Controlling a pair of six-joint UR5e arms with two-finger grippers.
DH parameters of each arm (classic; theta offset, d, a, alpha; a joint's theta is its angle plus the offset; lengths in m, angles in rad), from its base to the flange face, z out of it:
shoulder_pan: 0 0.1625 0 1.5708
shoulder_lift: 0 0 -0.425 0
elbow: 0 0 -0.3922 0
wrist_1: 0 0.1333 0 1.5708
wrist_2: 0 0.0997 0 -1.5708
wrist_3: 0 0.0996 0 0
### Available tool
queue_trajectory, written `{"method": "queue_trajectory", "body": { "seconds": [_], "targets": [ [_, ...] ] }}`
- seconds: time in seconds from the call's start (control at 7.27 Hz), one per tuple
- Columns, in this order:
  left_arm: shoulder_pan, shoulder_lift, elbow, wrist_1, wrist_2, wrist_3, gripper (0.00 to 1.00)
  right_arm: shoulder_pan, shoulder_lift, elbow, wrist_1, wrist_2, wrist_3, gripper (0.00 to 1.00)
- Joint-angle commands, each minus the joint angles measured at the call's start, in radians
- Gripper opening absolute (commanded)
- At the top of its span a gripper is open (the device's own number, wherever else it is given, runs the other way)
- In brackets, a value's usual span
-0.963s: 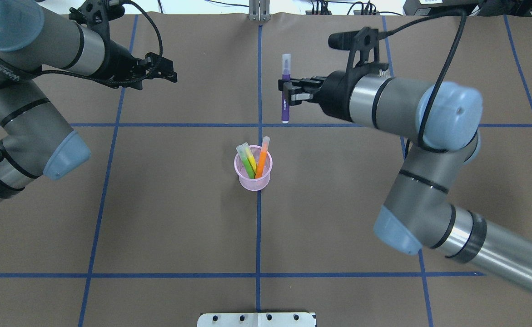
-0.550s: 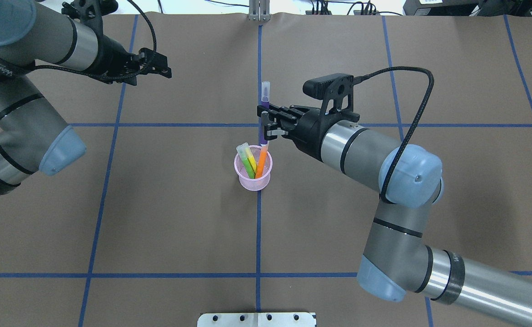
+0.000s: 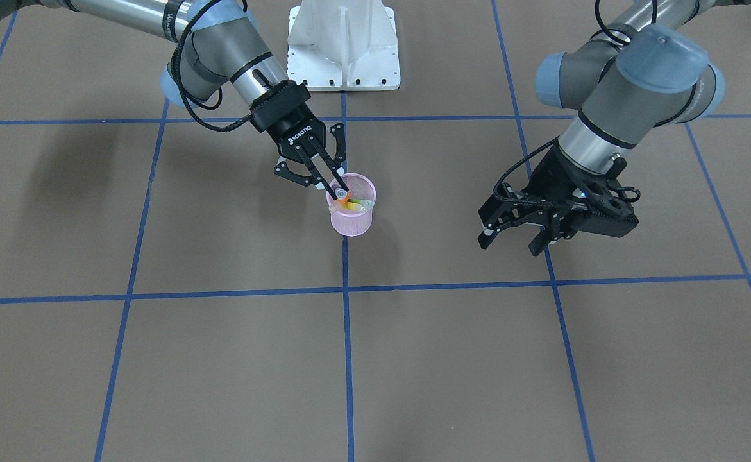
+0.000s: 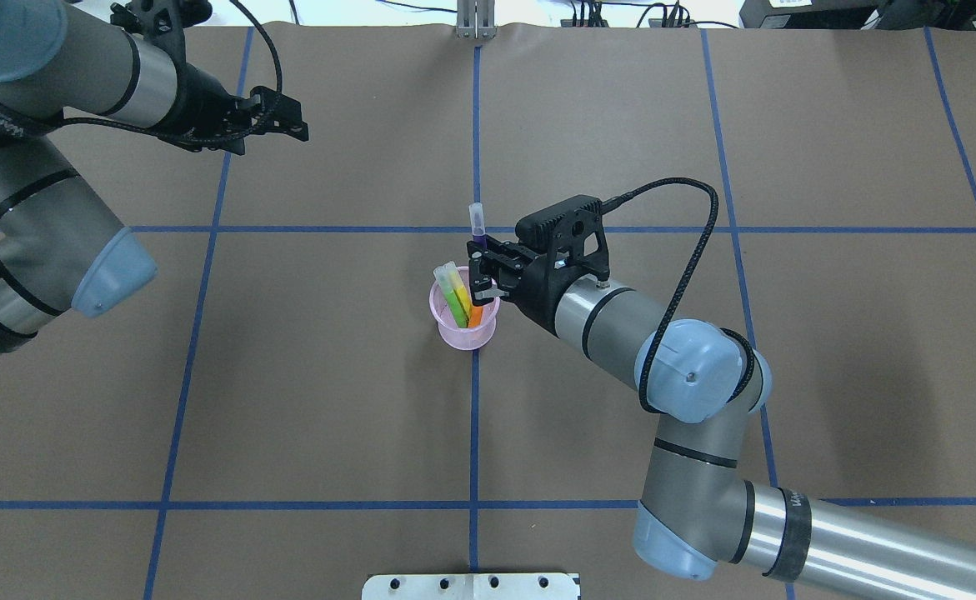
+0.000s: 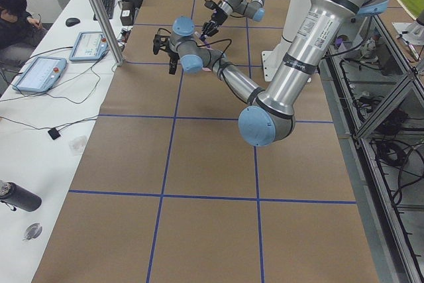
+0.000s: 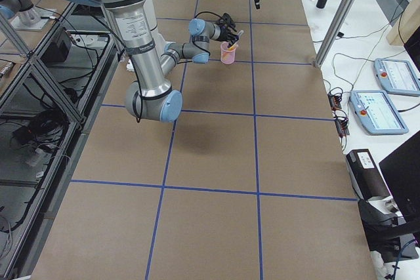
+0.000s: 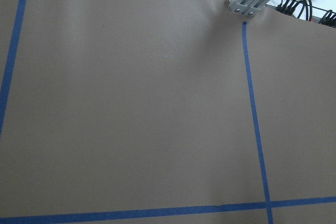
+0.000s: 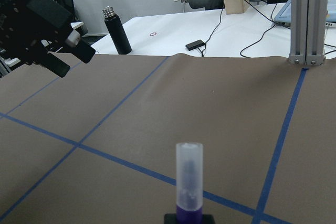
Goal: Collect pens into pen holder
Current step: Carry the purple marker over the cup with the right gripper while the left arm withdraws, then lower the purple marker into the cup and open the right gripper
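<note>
**While three pens lean in the pen holder, the purple pen hangs clamped at its rim**

Where the middle line of blue tape runs down the brown-covered table, the pink mesh holder stands upright on that line, near the table's centre. Inside it the green pen leans toward the robot's left with its pale cap above the rim. The orange pen stands just beside it, on the side nearer the right arm.

The right gripper has its jaws clenched on the purple pen's barrel. The pen is close to upright, cap end up, at the holder's far rim. In the front-facing view the fingertips sit over the cup's mouth on the robot's side.

Much is hidden. The purple pen's lower end is behind the fingers, so it cannot be told whether it has entered the cup or touches the orange pen. The orange pen's upper part is covered as well. Beside the green pen leans a yellow pen with a second pale cap. The right wrist view shows only the cap and a sliver of purple, cut off at the bottom edge. In both side views the holder is too small to read.

The left gripper hovers well apart from the holder, jaws spread with nothing between them.
</note>
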Motion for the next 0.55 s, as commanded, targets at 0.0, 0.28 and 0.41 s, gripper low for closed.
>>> {"method": "queue_trajectory", "body": {
  "seconds": [0.0,0.28,0.41],
  "targets": [
    [0.001,0.0,0.012,-0.002,0.0,0.002,1.0,-0.006,0.017,-0.024,-0.001,-0.007,0.001,0.0],
    [0.003,0.0,0.048,-0.038,0.0,0.0,1.0,-0.027,0.015,-0.023,-0.001,-0.008,0.001,0.0],
    [0.003,0.0,0.071,-0.078,0.0,0.0,1.0,-0.039,0.015,-0.026,-0.001,-0.016,0.001,0.0]
  ]
}}
